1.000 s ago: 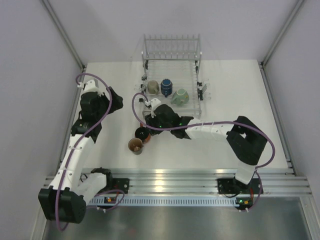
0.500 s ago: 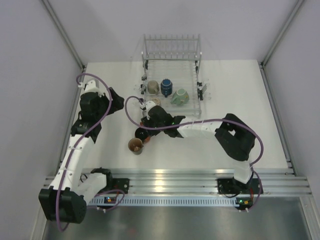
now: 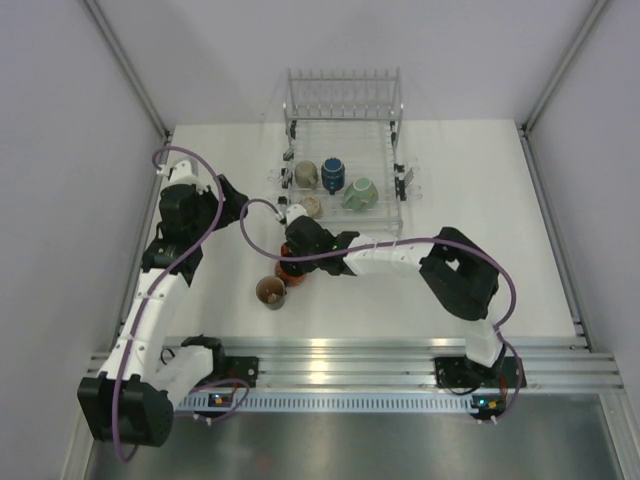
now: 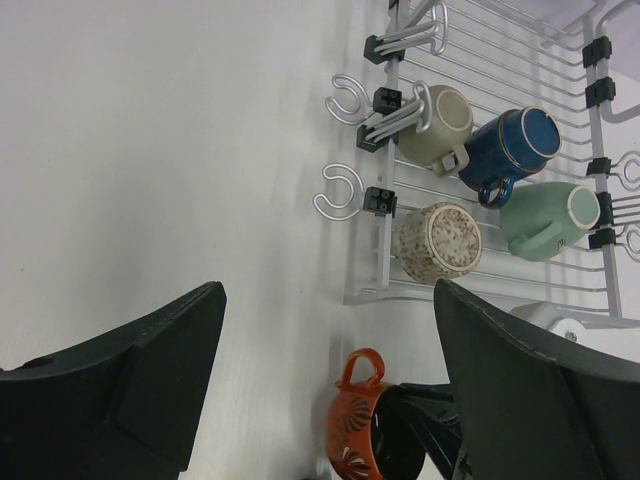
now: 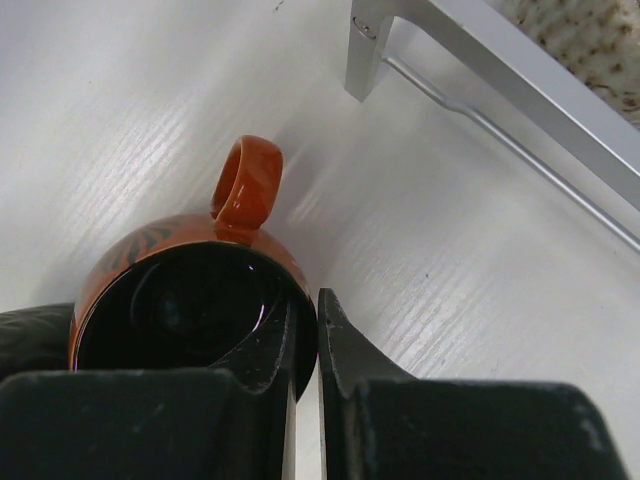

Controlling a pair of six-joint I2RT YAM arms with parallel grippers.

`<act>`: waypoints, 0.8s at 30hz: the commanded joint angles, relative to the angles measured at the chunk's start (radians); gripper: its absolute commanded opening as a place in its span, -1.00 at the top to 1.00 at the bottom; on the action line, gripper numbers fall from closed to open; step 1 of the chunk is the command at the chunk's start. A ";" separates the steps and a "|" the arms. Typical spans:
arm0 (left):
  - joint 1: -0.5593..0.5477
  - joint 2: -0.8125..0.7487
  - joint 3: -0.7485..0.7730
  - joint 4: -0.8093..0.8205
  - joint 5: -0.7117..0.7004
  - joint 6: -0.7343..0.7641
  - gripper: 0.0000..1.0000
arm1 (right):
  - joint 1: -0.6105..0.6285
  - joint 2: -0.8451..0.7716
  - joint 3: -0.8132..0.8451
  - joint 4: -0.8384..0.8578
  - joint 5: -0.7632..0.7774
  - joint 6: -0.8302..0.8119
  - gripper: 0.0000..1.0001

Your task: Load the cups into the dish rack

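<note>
An orange-brown cup (image 5: 150, 262) with a black inside stands on the white table just in front of the dish rack (image 3: 392, 150). My right gripper (image 5: 305, 312) is shut on its rim, one finger inside the cup and one outside; from above it sits at the cup (image 3: 288, 267). The cup's handle (image 5: 247, 185) points away from the fingers. In the rack lie a beige cup (image 3: 306, 175), a dark blue cup (image 3: 333, 173), a mint-green cup (image 3: 360, 193) and a speckled beige cup (image 4: 440, 242). My left gripper (image 4: 328, 290) hangs open and empty to the rack's left (image 3: 235, 200).
Another cup (image 3: 270, 291) with a brown inside stands on the table just near-left of the held one. The rack's corner frame (image 5: 480, 65) is close beyond the right fingers. Upright tines (image 3: 343, 95) line the rack's far end.
My right gripper moved down to the orange-brown cup and closed on its rim. The left arm stayed where it was.
</note>
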 commanded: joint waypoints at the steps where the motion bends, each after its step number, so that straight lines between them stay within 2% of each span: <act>1: 0.009 -0.001 0.006 0.032 0.023 -0.006 -0.81 | 0.008 -0.031 0.005 -0.043 0.111 0.004 1.00; 8: 0.009 0.045 0.043 0.074 0.073 -0.033 -0.80 | -0.002 -0.184 -0.127 -0.018 0.197 0.027 1.00; 12: 0.009 0.087 0.066 0.153 0.161 -0.076 -0.80 | -0.041 -0.410 -0.233 0.015 0.206 0.043 1.00; 16: 0.009 0.128 0.091 0.297 0.331 -0.171 -0.80 | -0.088 -0.644 -0.325 0.035 0.210 0.043 1.00; 20: 0.004 0.174 0.108 0.464 0.545 -0.336 -0.79 | -0.160 -0.914 -0.399 0.035 0.186 0.031 1.00; 24: -0.035 0.196 0.112 0.630 0.650 -0.481 -0.81 | -0.261 -1.090 -0.430 0.026 0.112 0.022 1.00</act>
